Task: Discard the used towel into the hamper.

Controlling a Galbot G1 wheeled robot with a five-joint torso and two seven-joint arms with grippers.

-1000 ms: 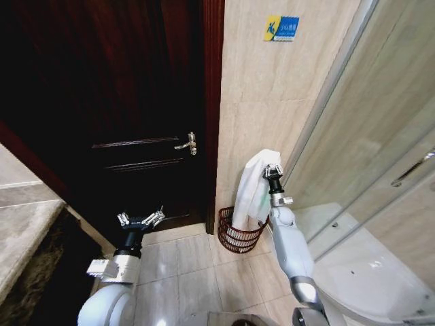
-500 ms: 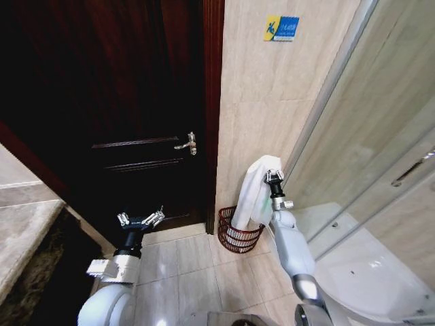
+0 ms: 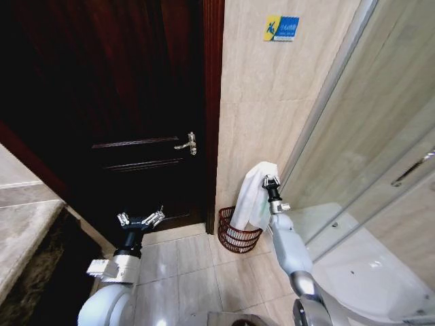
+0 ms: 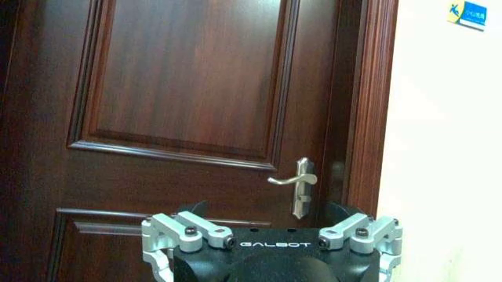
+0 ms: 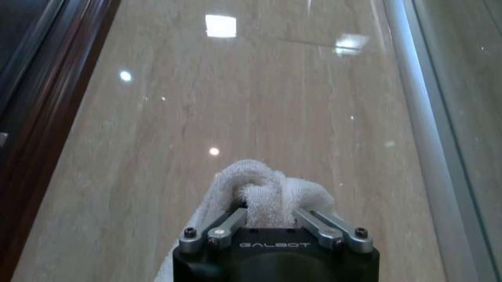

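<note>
Right gripper (image 3: pixel 271 180) pinched tight on fluffy white terry towel (image 3: pixel 253 199), draped over round reddish wire hamper (image 3: pixel 238 235). Left gripper (image 3: pixel 140 220) spread wide, empty, near dark wood door (image 3: pixel 129 102).

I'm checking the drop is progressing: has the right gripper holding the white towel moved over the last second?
Yes. The right gripper, shut on the white towel, has sunk against the fixed tiled wall, toward the reddish-brown wire hamper.

Glossy beige square-tiled floor (image 3: pixel 194 261) running along the wall, 1 small round reddish-brown openwork wire hamper (image 3: pixel 238 234) sitting directly on it
</note>
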